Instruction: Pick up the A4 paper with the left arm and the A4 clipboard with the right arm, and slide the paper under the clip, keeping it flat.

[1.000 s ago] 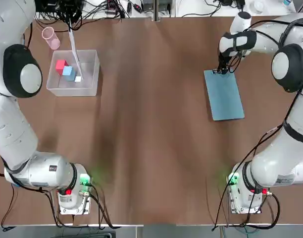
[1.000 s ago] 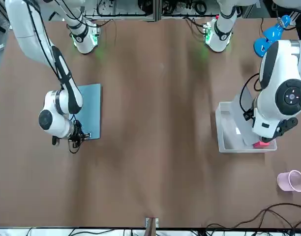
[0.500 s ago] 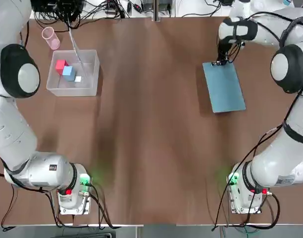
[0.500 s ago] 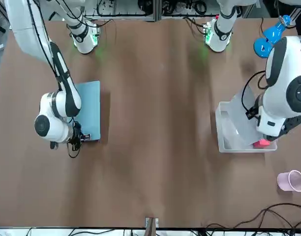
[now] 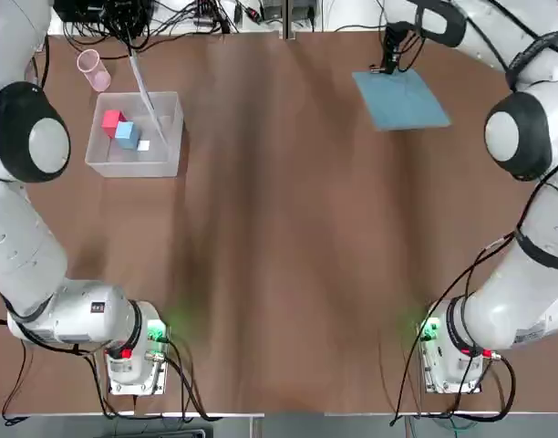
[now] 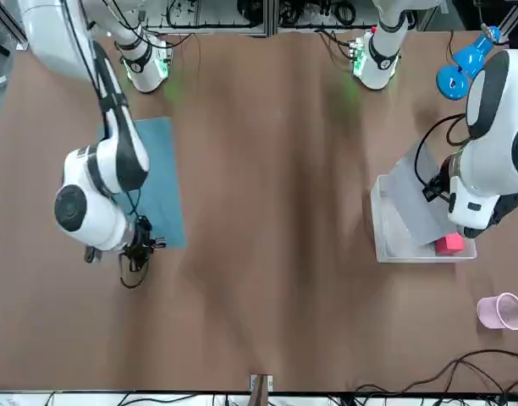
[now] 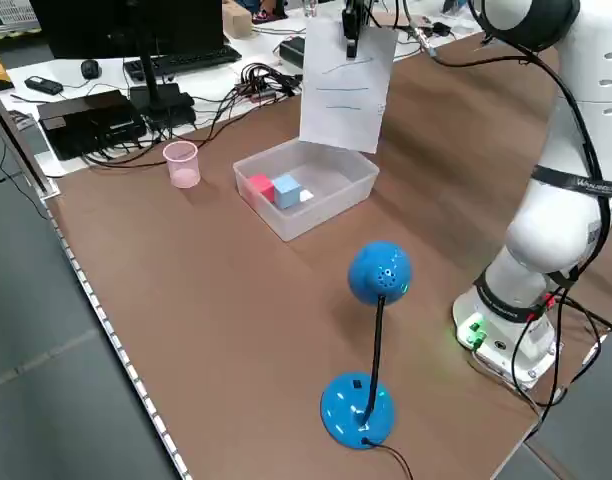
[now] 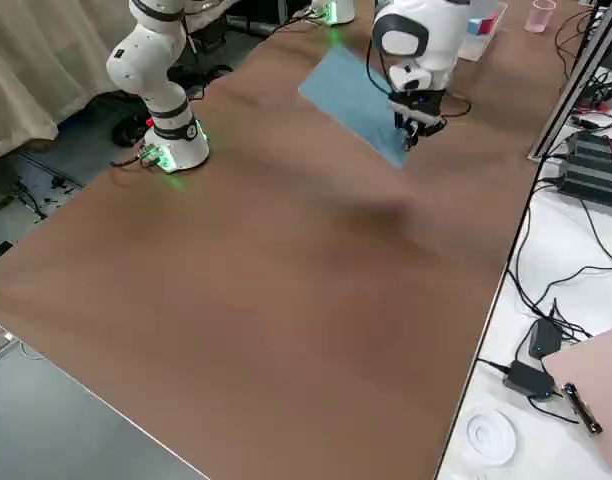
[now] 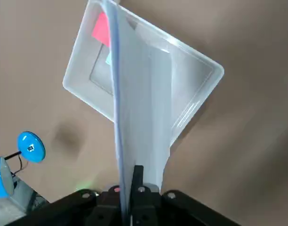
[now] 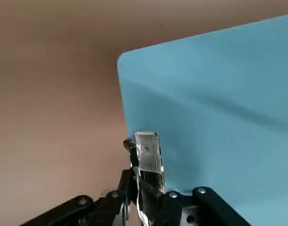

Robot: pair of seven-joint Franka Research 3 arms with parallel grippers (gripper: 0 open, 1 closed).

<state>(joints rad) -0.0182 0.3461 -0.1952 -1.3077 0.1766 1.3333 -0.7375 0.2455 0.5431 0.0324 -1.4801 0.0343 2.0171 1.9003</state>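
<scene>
The light-blue A4 clipboard (image 5: 399,99) hangs tilted above the far right of the table. My right gripper (image 5: 386,66) is shut on its clip end. In the right wrist view the clip (image 10: 148,151) shows between the fingers, with the board (image 10: 214,108) stretching away. The front view has the board (image 6: 157,182) beside the right arm. The white A4 paper (image 7: 346,90) hangs upright from my left gripper (image 7: 352,38), which is shut on its top edge above the bin. From the top the sheet (image 5: 144,87) shows only as a thin edge. It droops over the bin (image 9: 144,113) in the left wrist view.
A translucent plastic bin (image 5: 170,164) at the far left holds a red block (image 5: 112,119) and a blue block (image 5: 126,133). A pink cup (image 5: 93,69) stands behind it. A blue desk lamp (image 7: 378,275) stands on the left edge. Cables run along the far edge.
The right gripper has lifted the clipboard off the table, carried it toward the far edge and turned it. The left arm with the hanging paper has barely shifted.
</scene>
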